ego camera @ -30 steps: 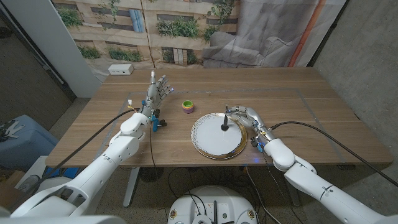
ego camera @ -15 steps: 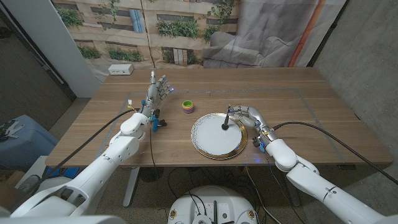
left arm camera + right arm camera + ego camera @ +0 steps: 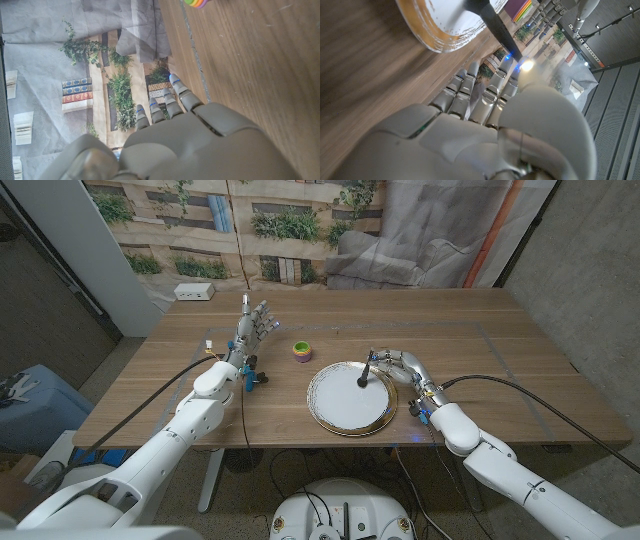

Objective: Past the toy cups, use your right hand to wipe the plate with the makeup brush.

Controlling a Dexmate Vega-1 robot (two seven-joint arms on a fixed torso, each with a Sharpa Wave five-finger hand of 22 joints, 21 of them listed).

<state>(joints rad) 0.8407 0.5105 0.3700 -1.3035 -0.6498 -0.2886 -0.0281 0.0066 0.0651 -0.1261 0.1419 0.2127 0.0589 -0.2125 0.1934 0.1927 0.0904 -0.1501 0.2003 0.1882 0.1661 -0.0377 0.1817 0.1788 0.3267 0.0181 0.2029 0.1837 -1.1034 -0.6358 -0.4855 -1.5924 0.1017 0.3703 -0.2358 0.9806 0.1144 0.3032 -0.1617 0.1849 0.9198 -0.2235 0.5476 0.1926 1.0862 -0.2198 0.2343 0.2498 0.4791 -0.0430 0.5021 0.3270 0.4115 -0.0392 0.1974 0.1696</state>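
The right hand (image 3: 398, 367) grips the makeup brush (image 3: 365, 372) at the far right rim of the plate (image 3: 350, 398), its fingers curled round the dark handle. The brush slants down and to the left from the hand, and its dark head sits on the white face of the plate, right of centre. The plate, white with a gold rim, lies on the wooden tabletop (image 3: 500, 360) in front of the robot. The right wrist view shows the black handle running out from the fingers (image 3: 470, 85) toward the plate's gold edge, though blur there makes the exact pinch hard to read.

The stacked toy cups (image 3: 301, 351) stand just beyond the plate's far left edge, apart from it. Further left, the left hand (image 3: 253, 326) is raised with fingers spread and holds nothing. A white box (image 3: 194, 292) lies at the tabletop's far left corner.
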